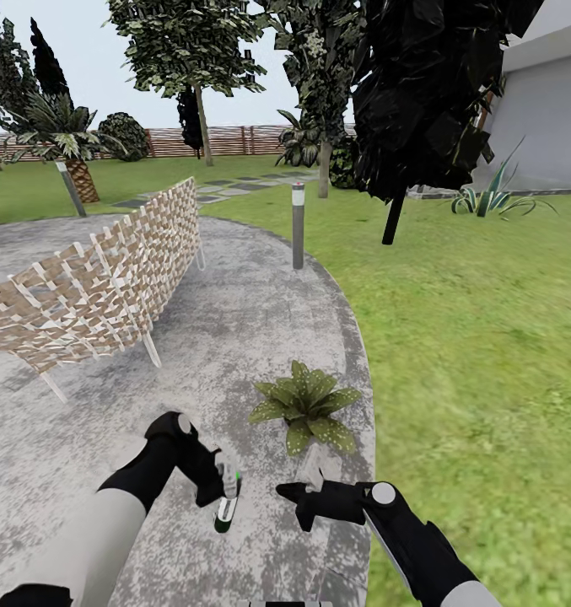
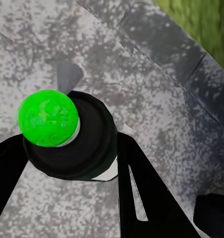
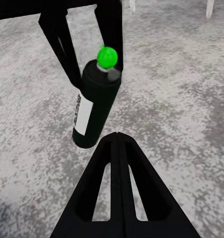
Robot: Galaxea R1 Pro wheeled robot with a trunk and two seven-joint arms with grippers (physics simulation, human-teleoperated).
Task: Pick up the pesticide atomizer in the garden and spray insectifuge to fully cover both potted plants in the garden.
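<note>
My left gripper is shut on the pesticide atomizer, a slim bottle held just above the grey patio. In the left wrist view its bright green cap and dark body sit between the two black fingers. The right wrist view shows the atomizer with its white label, gripped from above. My right gripper is shut and empty, its tip pointing at the bottle from a short way off. One potted plant, a low rosette of speckled leaves, stands just beyond both grippers near the patio edge.
A woven wicker chair stands on the patio to the left. A grey bollard light rises at the far patio edge. Lawn spreads to the right, with dark trees, a wooden fence and a white house behind.
</note>
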